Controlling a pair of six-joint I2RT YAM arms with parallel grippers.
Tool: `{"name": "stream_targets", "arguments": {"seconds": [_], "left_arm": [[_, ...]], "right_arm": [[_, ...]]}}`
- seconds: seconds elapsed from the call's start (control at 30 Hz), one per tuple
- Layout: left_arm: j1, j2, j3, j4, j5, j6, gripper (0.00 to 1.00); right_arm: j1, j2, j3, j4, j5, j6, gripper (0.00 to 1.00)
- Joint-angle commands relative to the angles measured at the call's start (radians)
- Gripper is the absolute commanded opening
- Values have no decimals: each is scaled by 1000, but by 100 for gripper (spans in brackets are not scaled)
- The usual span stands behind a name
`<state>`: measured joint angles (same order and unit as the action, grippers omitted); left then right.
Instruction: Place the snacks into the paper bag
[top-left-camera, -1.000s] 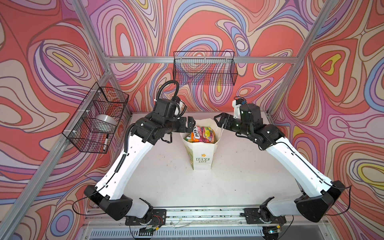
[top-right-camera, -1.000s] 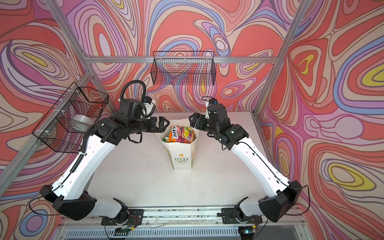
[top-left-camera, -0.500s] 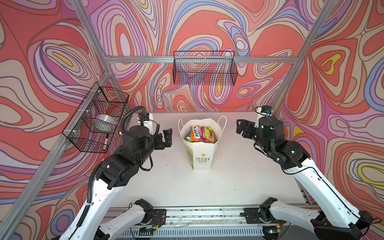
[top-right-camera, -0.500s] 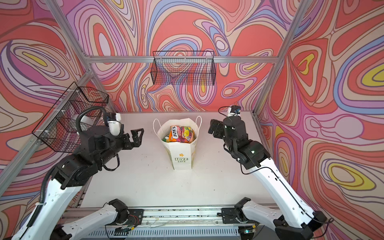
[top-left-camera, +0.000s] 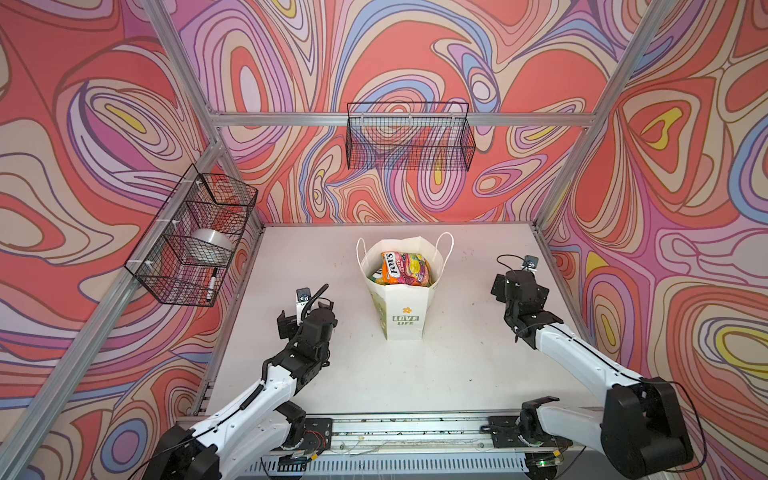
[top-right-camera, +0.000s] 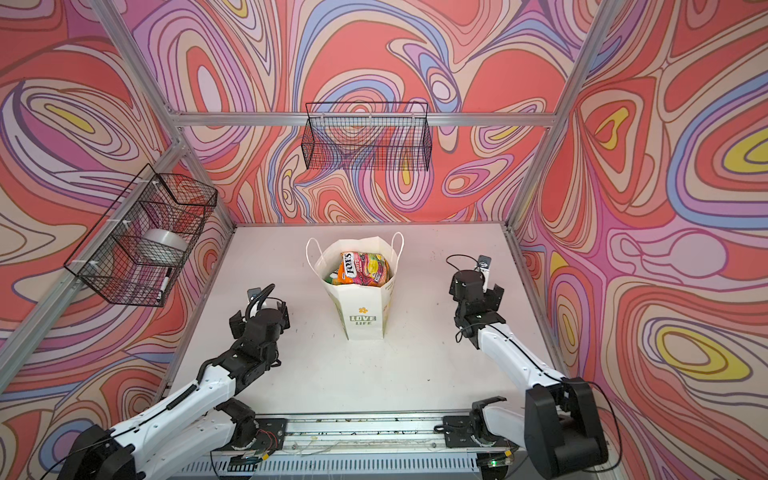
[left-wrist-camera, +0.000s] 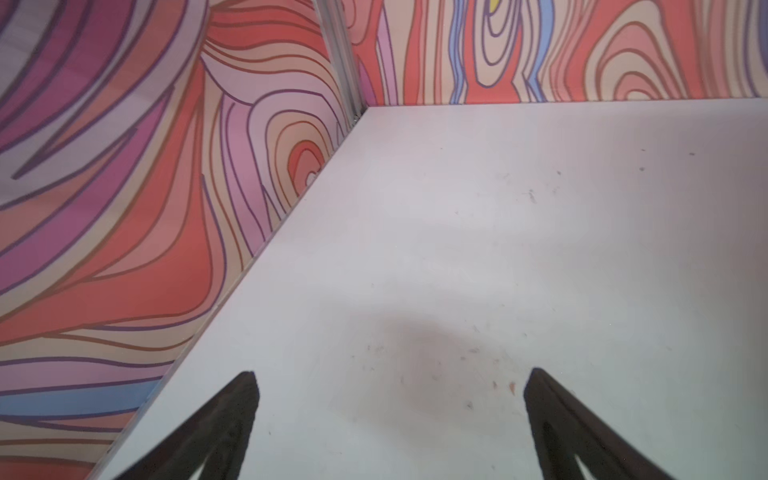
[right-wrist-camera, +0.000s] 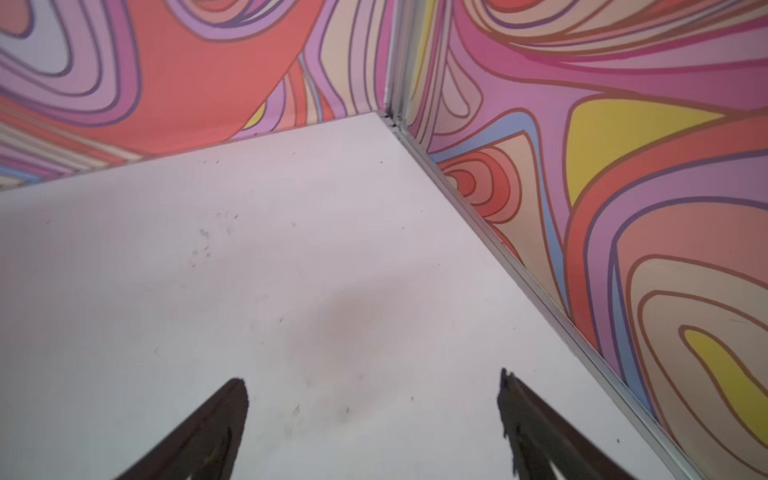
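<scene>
The white table carried one item: a white paper bag, which stood upright near the middle. The table surface bore small dark specks and faint scuffs.

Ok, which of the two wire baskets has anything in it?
The left-wall basket: it holds a silvery roll and a marker pen. Through the back-wall basket only wallpaper shows.
</scene>
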<state>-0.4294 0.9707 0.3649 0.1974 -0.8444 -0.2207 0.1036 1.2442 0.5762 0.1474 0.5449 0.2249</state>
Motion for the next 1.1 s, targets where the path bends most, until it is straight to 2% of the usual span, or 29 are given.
{"name": "stream_targets", "arguments": {"seconds": [0.0, 0.23, 0.3, 0.33, 0.4, 0.53, 0.6, 0.63, 0.67, 0.73, 0.77, 0.8, 0.83, 0.87, 0.93, 1.0, 1.07], "left_arm": [[65, 78, 3, 300, -43, 134, 100], [229, 309, -100, 650, 144, 139, 100], [248, 405, -138, 857, 157, 181, 100], [262, 446, -159, 953, 203, 196, 100], [276, 517, -164, 1048, 241, 206, 100], [286, 480, -113, 864, 401, 216, 100], [295, 523, -113, 923, 447, 241, 100], [295, 528, -109, 912, 483, 246, 100], [298, 535, -98, 883, 510, 241, 100], [320, 618, -49, 895, 523, 246, 100], [330, 590, -12, 777, 532, 227, 100], [378, 552, 19, 643, 599, 173, 100], [401, 569, 4, 700, 628, 152, 100], [402, 589, -19, 780, 628, 167, 100], [402, 554, 9, 662, 628, 149, 100], [401, 586, -11, 756, 623, 163, 100], [400, 561, 8, 678, 625, 153, 100]], "right_arm": [[-18, 77, -86, 384, -81, -91, 98], [-23, 356, -121, 720, -97, -142, 98], [-27, 406, -146, 846, -99, -159, 98], [-27, 397, -138, 798, -142, -158, 98], [-26, 424, -123, 820, -169, -184, 98], [-42, 439, -87, 746, -259, -181, 98], [-77, 470, -105, 795, -339, -170, 98], [-79, 483, -123, 851, -331, -169, 98], [-79, 477, -116, 824, -322, -163, 98], [-79, 482, -118, 844, -319, -171, 98], [-79, 475, -117, 826, -320, -170, 98], [-78, 474, -122, 838, -319, -172, 98], [-78, 478, -121, 847, -319, -175, 98], [-80, 475, -122, 839, -322, -172, 98], [-78, 476, -122, 842, -323, -173, 98], [-78, 477, -122, 843, -323, -173, 98], [-79, 477, -121, 842, -323, -172, 98]]}}
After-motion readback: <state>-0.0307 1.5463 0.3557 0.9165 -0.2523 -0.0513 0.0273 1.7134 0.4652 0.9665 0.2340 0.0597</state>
